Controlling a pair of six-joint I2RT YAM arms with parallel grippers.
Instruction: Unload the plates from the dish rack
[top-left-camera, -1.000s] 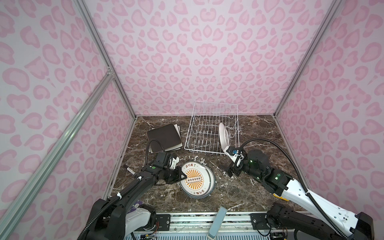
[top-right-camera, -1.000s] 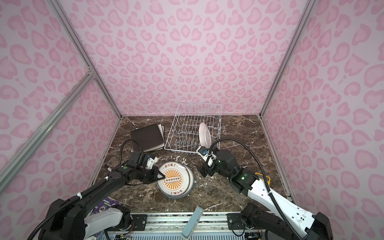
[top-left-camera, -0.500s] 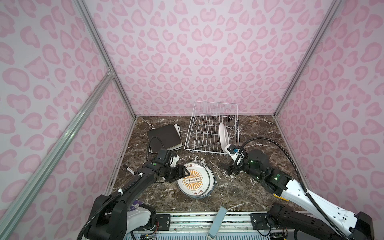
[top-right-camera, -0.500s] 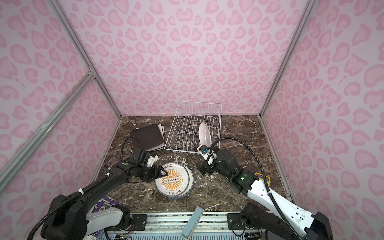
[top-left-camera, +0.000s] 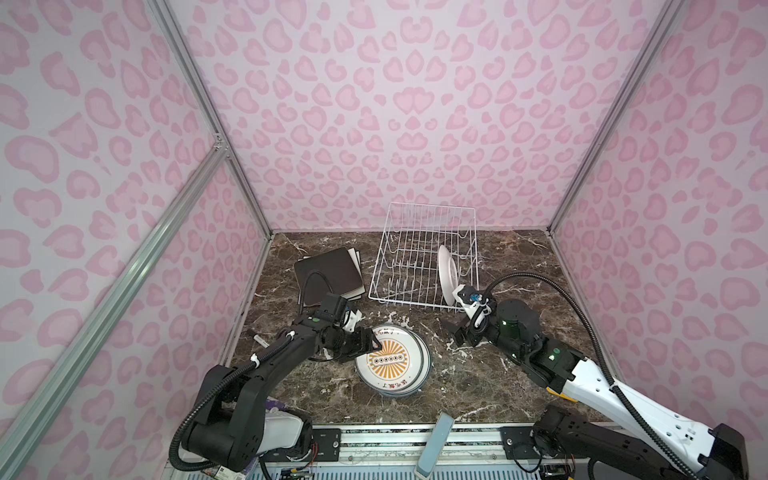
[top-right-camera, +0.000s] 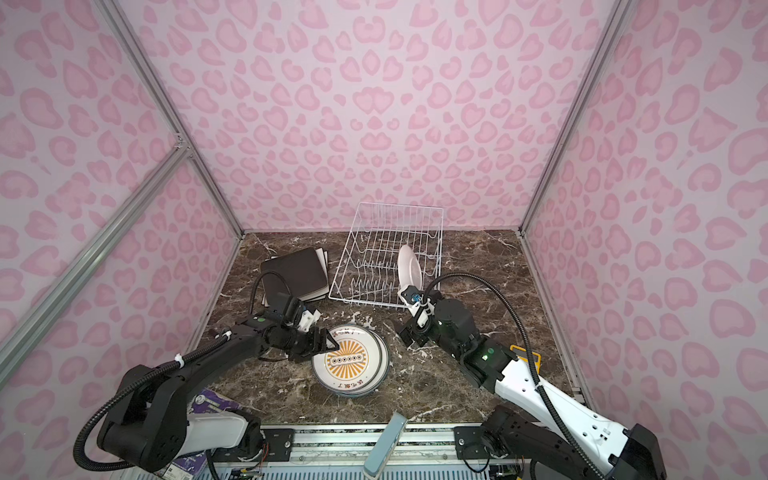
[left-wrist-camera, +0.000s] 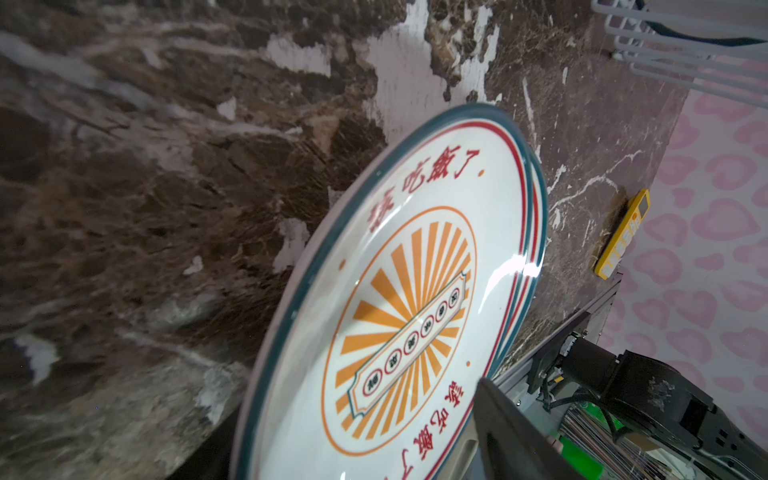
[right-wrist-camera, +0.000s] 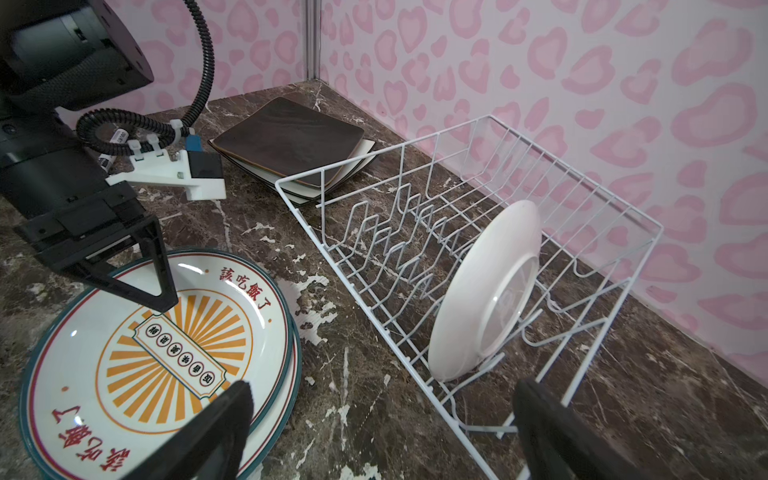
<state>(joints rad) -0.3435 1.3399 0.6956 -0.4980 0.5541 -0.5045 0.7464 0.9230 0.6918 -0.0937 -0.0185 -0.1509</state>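
My left fingers (top-left-camera: 371, 338) gape empty over the round printed plates (top-left-camera: 392, 362) stacked on the marble desk (top-left-camera: 478, 374). My right fingers (top-left-camera: 457, 333), wide and empty, must next clasp the round white plate (top-left-camera: 448, 274) standing upright in the white wire dish rack (top-left-camera: 415, 232).

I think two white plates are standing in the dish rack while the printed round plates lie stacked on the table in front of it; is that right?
Not quite: only one white plate stands in the dish rack, as the right wrist view shows. The printed round plates do lie stacked on the table in front of it.
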